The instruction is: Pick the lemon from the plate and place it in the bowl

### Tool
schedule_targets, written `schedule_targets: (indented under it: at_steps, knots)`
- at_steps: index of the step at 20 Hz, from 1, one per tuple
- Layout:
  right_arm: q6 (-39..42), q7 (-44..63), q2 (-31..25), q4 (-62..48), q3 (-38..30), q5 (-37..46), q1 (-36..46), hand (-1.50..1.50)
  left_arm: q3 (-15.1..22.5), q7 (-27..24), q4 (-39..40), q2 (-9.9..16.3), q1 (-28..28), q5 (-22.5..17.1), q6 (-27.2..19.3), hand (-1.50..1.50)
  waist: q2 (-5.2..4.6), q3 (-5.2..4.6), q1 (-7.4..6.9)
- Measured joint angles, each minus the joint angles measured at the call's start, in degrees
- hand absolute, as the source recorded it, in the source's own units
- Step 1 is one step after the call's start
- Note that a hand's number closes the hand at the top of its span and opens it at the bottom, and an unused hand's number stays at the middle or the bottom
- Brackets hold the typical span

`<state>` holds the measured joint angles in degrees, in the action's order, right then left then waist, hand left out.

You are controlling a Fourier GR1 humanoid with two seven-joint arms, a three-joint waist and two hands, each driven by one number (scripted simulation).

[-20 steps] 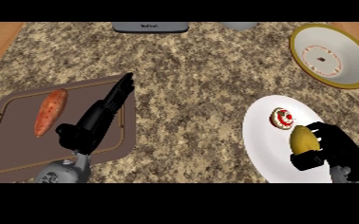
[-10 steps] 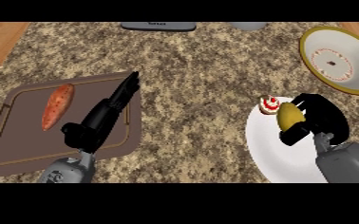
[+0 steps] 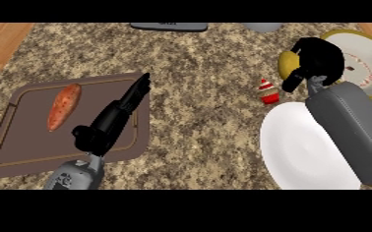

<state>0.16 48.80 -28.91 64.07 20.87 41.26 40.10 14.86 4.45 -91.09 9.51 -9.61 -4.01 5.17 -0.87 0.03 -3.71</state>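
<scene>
Yellow lemon (image 3: 288,62) sits gripped in right hand (image 3: 318,59) beside bowl (image 3: 357,65).

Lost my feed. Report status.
Right robot hand shut on lemon, beside bowl. Left robot hand open over tray. Nothing blocking.

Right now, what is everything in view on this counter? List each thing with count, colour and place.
lemon: one, yellow, held above the counter beside the bowl
bowl: one, yellow rim, white inside, far right
plate: one, white, right foreground
cupcake: one, red and white, on the counter just beyond the plate
cutting board: one, brown, left
sweet potato: one, orange, on the board
dark object: one, top edge, partly cut off
grey object: one, top edge, partly cut off
left hand: black, open, over the board
right hand: black, fingers curled on the lemon
</scene>
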Motion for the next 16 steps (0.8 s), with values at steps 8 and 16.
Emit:
schedule_targets:
  at_steps: [8,16]
  knots:
    - [-14.1,-3.7,1.4,-5.2,-6.9,3.9,9.7,1.50,-0.9,-1.4,0.4,0.0,2.1,0.2,0.0,0.00,0.48,-0.01,1.79]
    - [-19.6,-11.1,-0.3,-20.1,-14.0,5.1,15.3,1.50,-1.8,-1.4,1.0,-0.7,1.9,1.1,0.0,0.00,0.49,-0.03,2.37]
